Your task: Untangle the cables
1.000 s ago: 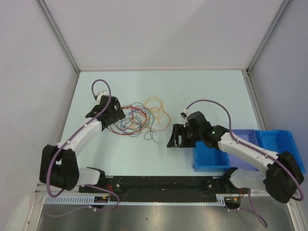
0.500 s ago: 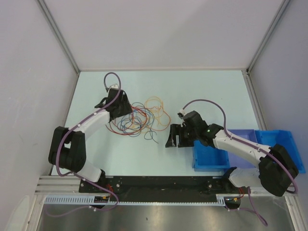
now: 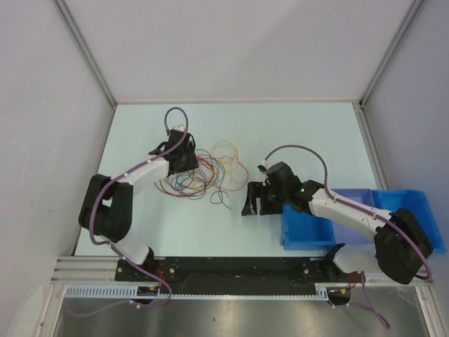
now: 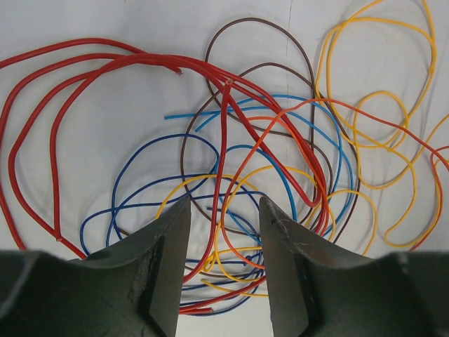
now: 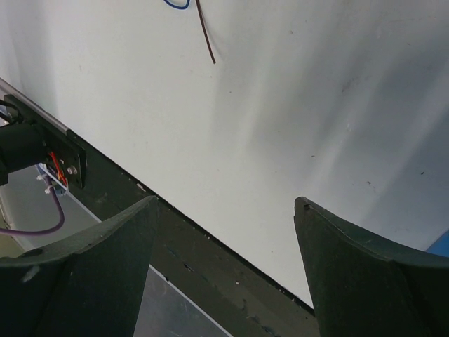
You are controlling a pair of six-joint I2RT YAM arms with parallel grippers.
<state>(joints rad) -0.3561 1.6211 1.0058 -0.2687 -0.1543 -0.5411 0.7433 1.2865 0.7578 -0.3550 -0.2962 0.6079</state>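
The cables (image 3: 210, 170) lie in a loose tangle of red, orange, yellow, blue and brown loops on the pale table, mid-left. My left gripper (image 3: 186, 163) is at the tangle's left edge. In the left wrist view it (image 4: 223, 205) is open, held above the cables (image 4: 280, 140), with red, yellow and blue strands showing on the table between the fingers and nothing gripped. My right gripper (image 3: 254, 200) is open and empty to the right of the tangle. In the right wrist view it (image 5: 224, 203) faces bare table, with only a brown wire end (image 5: 206, 41) and a small blue loop at the top.
Two blue bins stand at the right, one (image 3: 307, 230) under the right arm and one (image 3: 412, 210) further right. The black rail along the near table edge (image 5: 210, 260) shows beneath the right gripper. Grey walls enclose the table.
The left arm has swung further away and to the right, bringing its gripper over the tangle's left edge. The right gripper has barely moved. The cables have not moved.
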